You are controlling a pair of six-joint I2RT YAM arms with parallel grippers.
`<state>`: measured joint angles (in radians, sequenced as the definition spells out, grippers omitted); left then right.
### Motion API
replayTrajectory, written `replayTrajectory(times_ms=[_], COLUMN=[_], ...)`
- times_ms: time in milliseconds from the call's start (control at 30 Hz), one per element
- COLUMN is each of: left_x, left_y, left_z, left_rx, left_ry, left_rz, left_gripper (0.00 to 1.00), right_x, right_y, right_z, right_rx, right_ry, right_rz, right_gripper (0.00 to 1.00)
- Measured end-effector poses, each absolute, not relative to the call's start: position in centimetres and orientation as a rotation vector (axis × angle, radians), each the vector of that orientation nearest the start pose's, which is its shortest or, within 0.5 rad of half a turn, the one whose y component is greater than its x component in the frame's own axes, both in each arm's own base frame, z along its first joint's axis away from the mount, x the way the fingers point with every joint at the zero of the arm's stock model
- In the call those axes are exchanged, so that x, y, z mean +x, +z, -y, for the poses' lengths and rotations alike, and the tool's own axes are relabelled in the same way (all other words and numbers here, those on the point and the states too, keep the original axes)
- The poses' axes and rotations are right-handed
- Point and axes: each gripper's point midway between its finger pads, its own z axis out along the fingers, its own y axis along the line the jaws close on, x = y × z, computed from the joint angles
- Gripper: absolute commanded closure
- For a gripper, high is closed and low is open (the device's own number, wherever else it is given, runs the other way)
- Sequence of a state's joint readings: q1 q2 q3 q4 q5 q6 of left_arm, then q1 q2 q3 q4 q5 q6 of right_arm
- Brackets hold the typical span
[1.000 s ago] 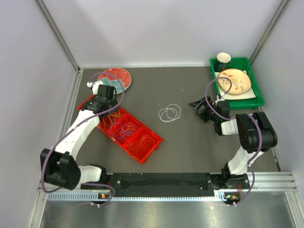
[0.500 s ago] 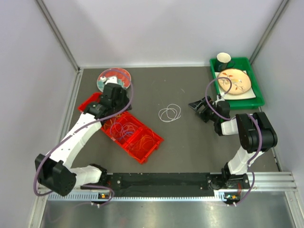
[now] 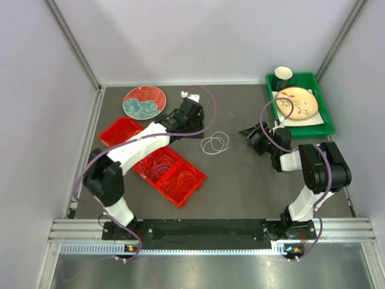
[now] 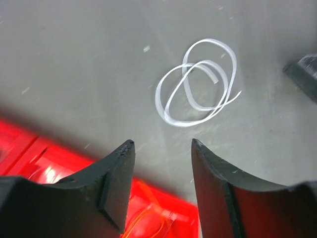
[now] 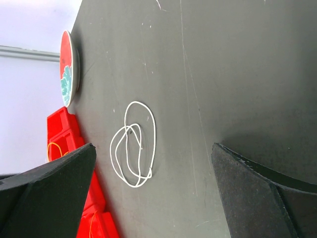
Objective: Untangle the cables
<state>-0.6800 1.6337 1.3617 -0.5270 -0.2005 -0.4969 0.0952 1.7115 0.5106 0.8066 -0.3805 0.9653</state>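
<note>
Noted big swing of L arm (image 3: 139,143) since 1 s ago: off the far-left corner by the plate (image 3: 144,102) and red bin (image 3: 180,194), across to mid-counter (image 3: 240,180). Now L tool (image 4: 162,145) hovering just short of the white cable (image 3: 215,143), angled down toward it, jaws part spread w/ clear gap, nothing between them. No change at R tool (image 3: 248,133): spread fully wide, empty, parked near the cable on the opposite side, facing it. No shift of the cable itself over that second. Meaning for task (judgement): approach phase only, no contact yet, no untangling begun on this piece. Other cables (image 3: 157,164) (orange, yellow, purplish) heaped in bin compartments, untouched at present. Re white cable: flat on bare counter, approx. between the two tools, well apart from bin & green tray (image 3: 325,129). Two or three overlapping loops, crossing near the middle. Long axis approx. left-right across counter in top view, right end tipped slightly toward far wall. One free tail poking out on R-tool side, other end curled back inside the loops. Suggested next: pinch on outer loop at the L-tool end, i.e. nearest strand, R tool free for the tail. Judgement only, not observed.
</note>
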Motion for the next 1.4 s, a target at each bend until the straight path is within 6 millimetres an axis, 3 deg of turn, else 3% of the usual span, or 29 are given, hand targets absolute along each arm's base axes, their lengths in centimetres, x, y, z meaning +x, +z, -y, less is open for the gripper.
replayTrajectory(times_ms=[333,533,667,900,1100,1400], left_x=[39.1,39.4,38.4,37.9,38.3,38.6], left_y=[12.0,9.0,7.6,7.3,6.4,5.2], left_z=[34.7,37.3,37.5,36.9,34.4,32.0], left_rx=[0.231,0.274,0.295,0.311,0.342,0.373], left_ry=[-0.356,-0.330,-0.288,-0.161,0.019,0.132], left_rz=[-2.433,-2.479,-2.512,-2.490,-2.458,-2.462], left_gripper=[0.54,0.55,0.55,0.54,0.58,0.64], right_x=[39.0,39.2,39.3,39.3,39.3,39.3], right_y=[6.1,6.1,6.0,6.1,6.1,6.1], right_z=[-13.4,-13.1,-13.0,-12.9,-12.9,-13.0], right_rx=[0.637,0.646,0.655,0.659,0.663,0.661], right_ry=[1.054,1.060,1.068,1.083,1.089,1.092], right_rz=[-1.986,-1.976,-1.971,-1.957,-1.956,-1.957], right_gripper=[0.01,0.01,0.01,0.01,0.01,0.01])
